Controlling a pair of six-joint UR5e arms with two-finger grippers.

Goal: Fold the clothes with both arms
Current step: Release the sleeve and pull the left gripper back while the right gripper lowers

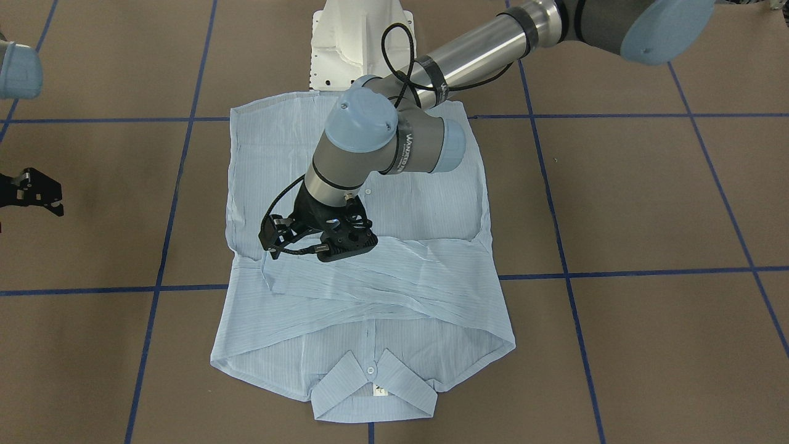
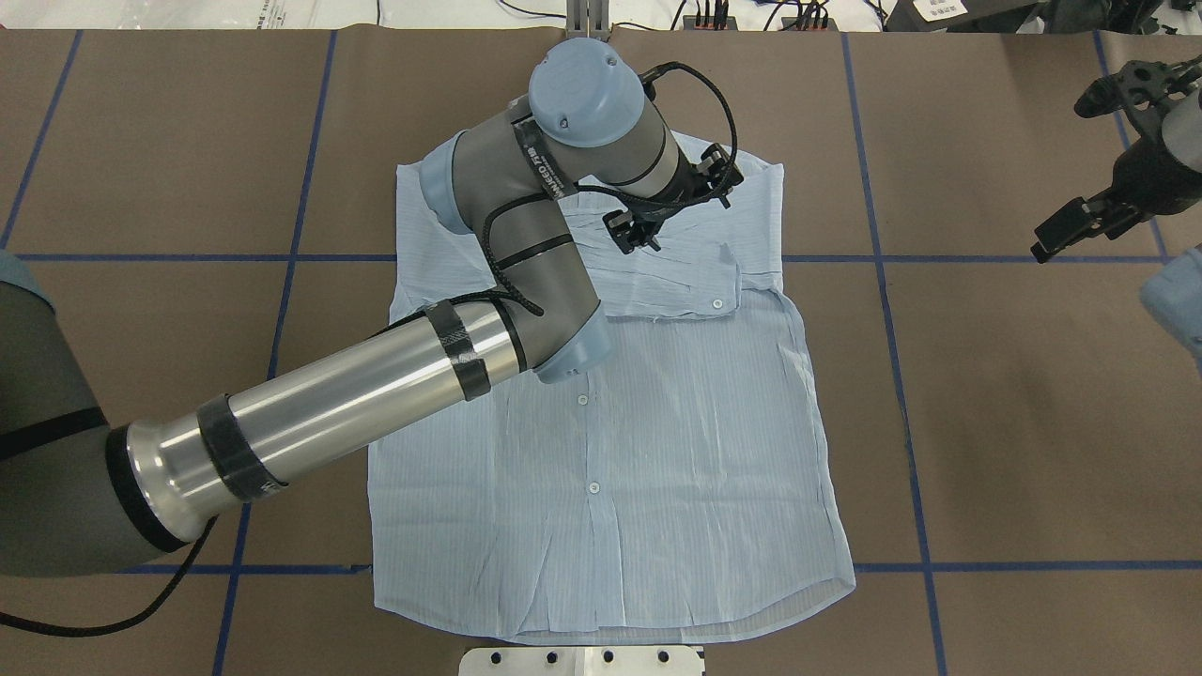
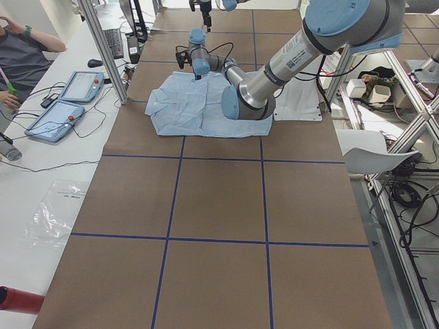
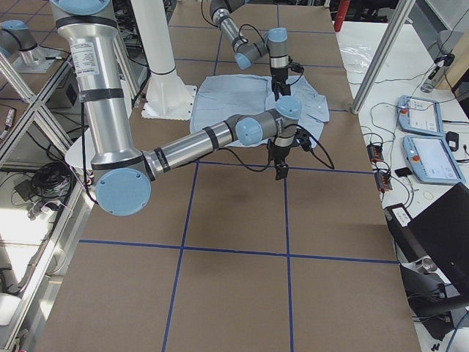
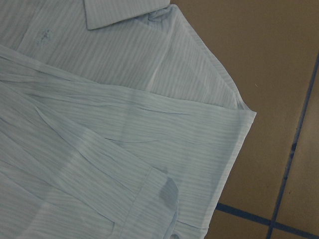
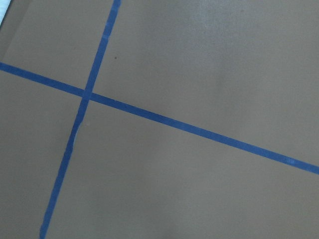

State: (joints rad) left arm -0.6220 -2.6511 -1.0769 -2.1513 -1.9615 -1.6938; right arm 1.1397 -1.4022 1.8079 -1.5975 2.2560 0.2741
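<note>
My left pincer (image 1: 336, 242) hangs low over the shirt (image 1: 425, 203), just above its crossed sleeves (image 1: 400, 271). I cannot tell if its jaws are open, nor those of my right pincer (image 1: 34, 192), well off sideways. The sleeves look done, so I judge that both pincers next grip the hem (image 1: 277, 100) behind and fold it toward the collar (image 1: 373, 394) ahead.

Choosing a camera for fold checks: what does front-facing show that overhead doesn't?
Front-facing only: the buttoned collar and its neck label. Overhead only: the hem, unbroken across its width; the left arm hides the collar there. Both: the shirt flat on the table, the left gripper over it, the right gripper off to the side.
</note>
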